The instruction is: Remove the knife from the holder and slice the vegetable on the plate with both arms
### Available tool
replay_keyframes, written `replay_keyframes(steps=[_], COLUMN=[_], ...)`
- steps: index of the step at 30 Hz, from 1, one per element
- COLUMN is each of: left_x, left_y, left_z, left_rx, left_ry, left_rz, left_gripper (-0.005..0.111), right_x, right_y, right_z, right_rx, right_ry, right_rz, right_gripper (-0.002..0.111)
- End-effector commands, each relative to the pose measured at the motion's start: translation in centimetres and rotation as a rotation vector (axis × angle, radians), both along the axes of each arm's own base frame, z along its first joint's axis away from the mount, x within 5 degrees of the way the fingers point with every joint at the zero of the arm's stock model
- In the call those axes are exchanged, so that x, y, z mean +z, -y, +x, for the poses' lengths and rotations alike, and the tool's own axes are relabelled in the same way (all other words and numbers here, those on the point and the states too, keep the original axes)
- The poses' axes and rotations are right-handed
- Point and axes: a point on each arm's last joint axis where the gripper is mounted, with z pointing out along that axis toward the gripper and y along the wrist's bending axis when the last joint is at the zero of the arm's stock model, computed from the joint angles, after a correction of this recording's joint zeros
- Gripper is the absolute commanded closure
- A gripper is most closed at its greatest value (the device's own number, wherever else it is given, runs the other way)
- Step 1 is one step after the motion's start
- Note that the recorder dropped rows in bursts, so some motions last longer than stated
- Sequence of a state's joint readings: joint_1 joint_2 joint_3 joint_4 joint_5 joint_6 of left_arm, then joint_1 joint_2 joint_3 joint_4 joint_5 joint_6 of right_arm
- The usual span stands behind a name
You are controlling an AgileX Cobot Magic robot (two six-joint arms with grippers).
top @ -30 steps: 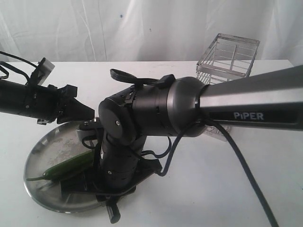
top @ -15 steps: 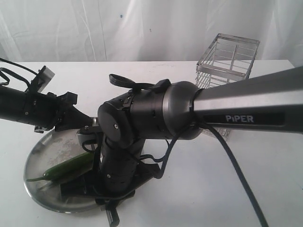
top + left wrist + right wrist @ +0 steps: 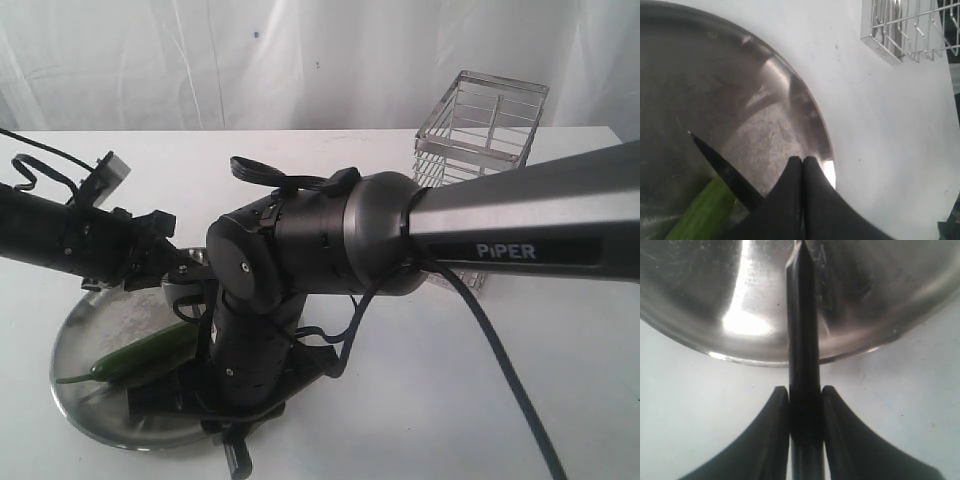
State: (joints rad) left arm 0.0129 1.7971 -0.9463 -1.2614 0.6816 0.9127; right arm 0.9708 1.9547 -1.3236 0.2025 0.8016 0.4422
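Observation:
The green chili pepper (image 3: 140, 355) lies on the steel plate (image 3: 75, 330), with its stem toward the plate's left rim. My right gripper (image 3: 805, 392) is shut on the knife's black handle. The dark blade (image 3: 802, 315) reaches over the plate's rim and lies right beside the chili's (image 3: 702, 212) end in the left wrist view, where its point (image 3: 722, 167) shows. My left gripper (image 3: 802, 161) is shut with nothing in it and hovers over the plate's (image 3: 740, 95) far edge, a little way from the chili. The wire holder (image 3: 480, 150) stands empty at the back right.
The right arm's grey PIPER link (image 3: 520, 235) and its cable (image 3: 500, 350) cross the table's right half and hide the plate's right side. The holder's corner (image 3: 905, 30) shows beyond the plate. A white curtain backs the table.
The left arm has dropped and tilted toward the plate's far rim, its jaws still shut. The right arm has barely moved with the knife; the chili has not moved.

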Motion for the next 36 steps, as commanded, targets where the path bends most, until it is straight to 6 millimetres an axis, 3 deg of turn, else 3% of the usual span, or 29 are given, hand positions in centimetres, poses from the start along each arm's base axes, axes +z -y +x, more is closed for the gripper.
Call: replay_keyframes(steps=[1, 12, 17, 26, 36], left_x=[-1.2, -5.9, -6.7, -4.5, 0.4], left_y=[0.1, -0.5, -0.4, -0.6, -3.8], left_z=[-0.1, 0.2, 0.2, 0.7, 0.8], left_rx=[-0.008, -0.002, 0.009, 0.038, 0.158], left_ry=[-0.035, -0.154, -0.180, -0.120, 0.007], left_rz=[0.012, 0.108, 0.098, 0.061, 0.006], left_gripper=[0.107, 0.107, 0.107, 0.107, 0.107], right_x=[0.2, 1.1, 1.0, 1.0, 1.3], right_y=[-0.1, -0.6, -0.5, -0.4, -0.2], right_z=[0.2, 0.5, 0.4, 0.4, 0.6], right_rx=[0.007, 0.015, 0.028, 0.035, 0.055], right_ry=[0.009, 0.026, 0.018, 0.020, 0.053], right_rz=[0.012, 0.034, 0.021, 0.017, 0.004], right_gripper=[0.107, 0.107, 0.107, 0.107, 0.107])
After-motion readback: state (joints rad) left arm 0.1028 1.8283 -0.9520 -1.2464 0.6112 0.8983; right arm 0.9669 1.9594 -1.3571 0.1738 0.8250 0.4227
